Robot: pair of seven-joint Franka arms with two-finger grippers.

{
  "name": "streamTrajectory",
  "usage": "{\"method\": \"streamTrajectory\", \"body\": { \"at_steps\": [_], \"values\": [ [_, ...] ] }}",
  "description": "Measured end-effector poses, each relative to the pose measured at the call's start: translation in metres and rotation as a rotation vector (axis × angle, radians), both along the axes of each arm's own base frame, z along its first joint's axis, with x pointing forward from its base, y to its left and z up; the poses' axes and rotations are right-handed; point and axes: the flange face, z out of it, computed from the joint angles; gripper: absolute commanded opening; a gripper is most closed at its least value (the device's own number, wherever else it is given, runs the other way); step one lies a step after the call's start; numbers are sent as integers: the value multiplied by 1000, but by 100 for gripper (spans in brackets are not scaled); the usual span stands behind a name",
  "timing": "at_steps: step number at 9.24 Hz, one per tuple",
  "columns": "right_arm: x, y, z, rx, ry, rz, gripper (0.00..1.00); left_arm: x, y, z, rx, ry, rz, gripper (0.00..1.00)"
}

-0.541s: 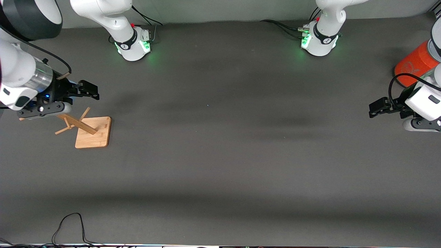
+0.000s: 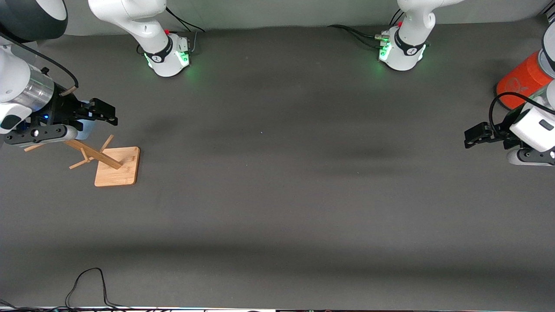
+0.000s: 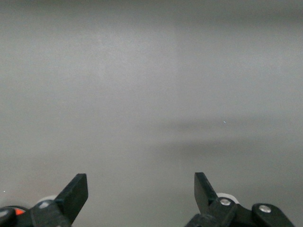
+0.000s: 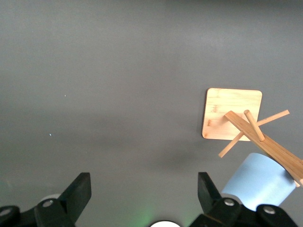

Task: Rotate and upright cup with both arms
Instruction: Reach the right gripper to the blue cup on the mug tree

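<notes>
Pale-blue plastic, the cup [image 4: 258, 180] hangs on a peg of the wooden rack [image 2: 113, 165] at the right arm's end of the table. In the right wrist view it sits tilted under the rack's sloping post, just beside one of that gripper's fingers, and whether they touch cannot be told. In the front view only a sliver of the cup [image 2: 85, 127] shows past the black gripper body. Its mouth cannot be seen, so any contents cannot be told.

Right gripper [image 2: 102, 112] is up over the rack's pegs, fingers spread wide with only the grey table [image 2: 277, 195] showing between them in the wrist view; it grips nothing.

Left gripper [image 2: 476, 133] hangs over the left arm's end of the table, fingers [image 3: 75, 191] apart and empty, and the arm waits. Just beside it, farther from the front camera, an orange cylinder [image 2: 520, 80] stands against the table's edge, partly hidden by the arm. A faint pale emblem shows on its side; it cannot be read.

Open room: the dark mat between the two grippers carries nothing across the whole middle. A black cable [image 2: 86, 286] loops onto the edge nearest the front camera. The rack's square base lies flat, well apart from both arm bases.
</notes>
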Motion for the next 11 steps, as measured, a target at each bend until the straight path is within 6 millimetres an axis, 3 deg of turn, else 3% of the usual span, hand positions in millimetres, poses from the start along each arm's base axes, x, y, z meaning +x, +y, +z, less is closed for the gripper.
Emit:
{"method": "streamTrajectory", "body": {
  "at_steps": [3, 5, 7, 9, 11],
  "values": [
    [-5, -20, 9, -2, 32, -35, 100, 0, 0, 0, 0, 0, 0, 100],
    [-23, -34, 27, -5, 85, -59, 100, 0, 0, 0, 0, 0, 1, 100],
    [-48, -80, 41, 5, 121, -149, 100, 0, 1, 0, 0, 0, 1, 100],
    [-74, -130, 25, 15, 208, -316, 100, 0, 1, 0, 0, -1, 1, 100],
    [-88, -142, 8, 55, 290, -419, 100, -2, 0, 4, 2, -4, 0, 100]
  ]
}}
